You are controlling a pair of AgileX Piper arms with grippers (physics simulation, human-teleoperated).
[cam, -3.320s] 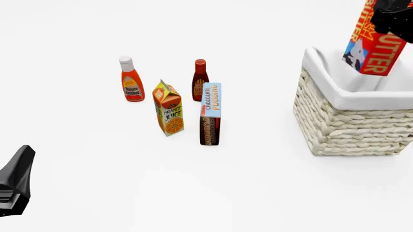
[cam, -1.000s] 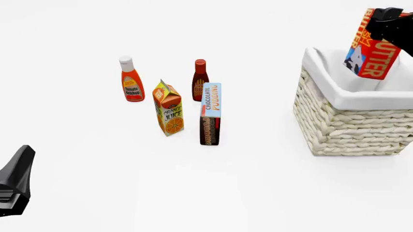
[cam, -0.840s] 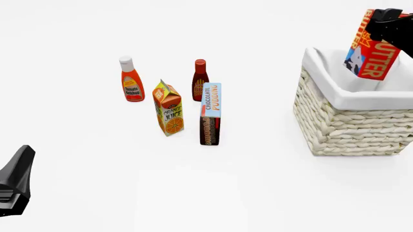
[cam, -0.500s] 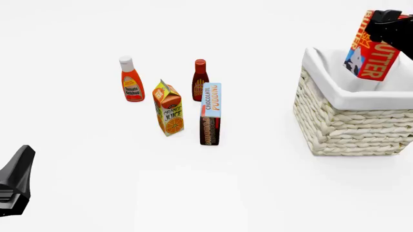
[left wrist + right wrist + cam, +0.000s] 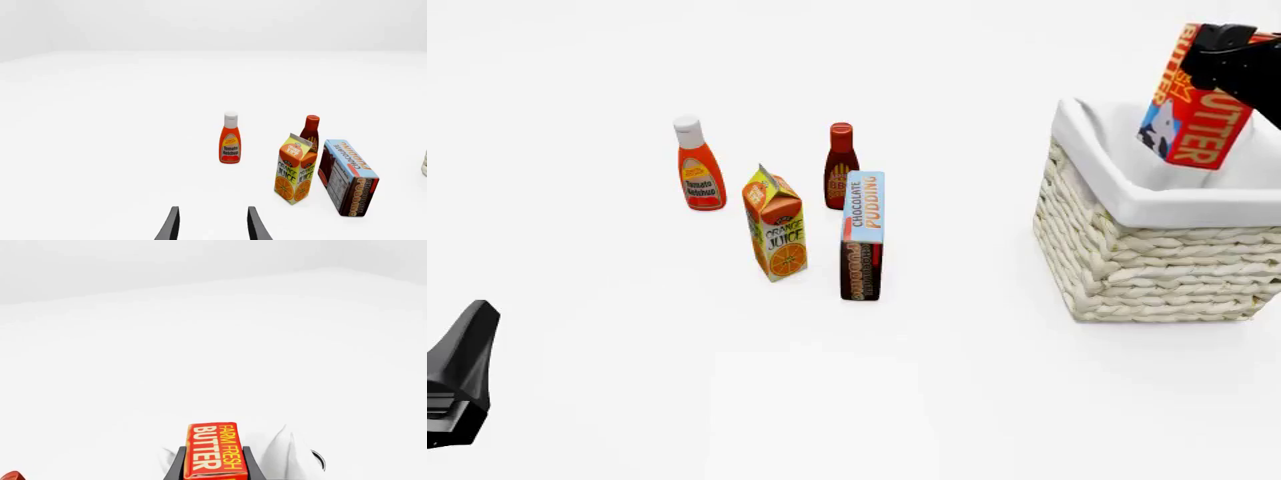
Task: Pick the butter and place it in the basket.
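A: How many things are seen, counted by kind?

B: One butter (image 5: 1190, 108) box, one basket (image 5: 1154, 250), two bottles, one carton and one tall box are counted on the white tabletop (image 5: 827, 380); two tools are in view.

A: How is the butter placed and turned?

B: It is held in the air above the basket's open mouth, at the far right of the front view, clear of the cloth rim; its long axis runs steeply up and down, tilted a little, with the cow picture on blue at the lower end; the right tool (image 5: 213, 462) is pinched on it, one finger on each side.

A: What writing is read?

B: "FARM FRESH BUTTER" is read on the box; "Tomato Ketchup" on the white-capped ketchup bottle (image 5: 701, 165); "ORANGE JUICE" on the orange juice carton (image 5: 775, 223); "CHOCOLATE PUDDING" on the pudding box (image 5: 861, 236); the label of the dark sauce bottle (image 5: 841, 164) is too small to be read.

A: And the left tool?

B: The left tool (image 5: 212, 225) is seen with fingers spread, nothing between them, low near the tabletop and well apart from the groceries.
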